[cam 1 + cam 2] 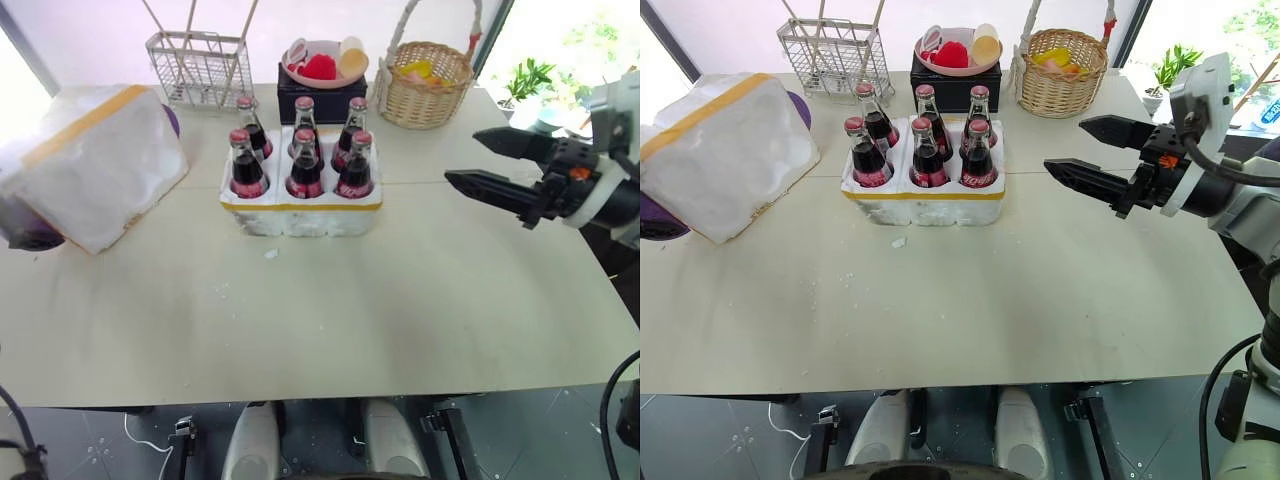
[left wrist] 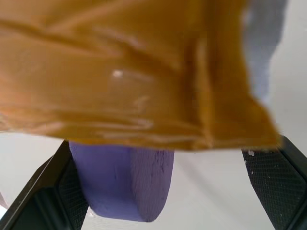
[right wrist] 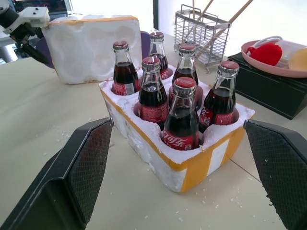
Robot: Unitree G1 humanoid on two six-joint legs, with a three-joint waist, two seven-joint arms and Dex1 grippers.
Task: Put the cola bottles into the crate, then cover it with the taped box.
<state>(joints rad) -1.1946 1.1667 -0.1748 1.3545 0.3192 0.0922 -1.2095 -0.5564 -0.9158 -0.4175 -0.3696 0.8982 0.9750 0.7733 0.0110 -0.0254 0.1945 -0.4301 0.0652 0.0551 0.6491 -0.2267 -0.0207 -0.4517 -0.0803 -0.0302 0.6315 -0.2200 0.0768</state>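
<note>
The taped box (image 1: 95, 165), in the left eye view, lies tipped on the far left of the table (image 1: 400, 320), a small gap from the crate (image 1: 300, 208); it is a bulky white styrofoam block crossed by a wide yellow band, propped on a purple thing (image 1: 30, 235). It should be light and stiff but crumbly, likely to shed flakes and dent under a hard pinch, and the tape looks slick, so taking it across two opposite walls, one gripper to each side, seems wiser than pinching one edge. All six cola bottles (image 1: 303, 160) already stand in the crate's wells, so covering is what remains. In the right eye view the right gripper (image 1: 1080, 150) hangs level just right of the crate, its jaws spread wide and holding nothing; the box's open side is turned toward the crate. In the left wrist view the left gripper (image 2: 163, 191) has its black fingers (image 2: 273, 187) splayed to the widest, with the yellow tape (image 2: 120, 72) close above them and the purple block between; whether a pad touches the box I cannot tell. The right wrist view shows the box's inside face with round moulded hollows (image 3: 96, 52), meant to seat over the red caps (image 3: 185, 82), so it must be turned hollow side down and lowered squarely over the bottles.
</note>
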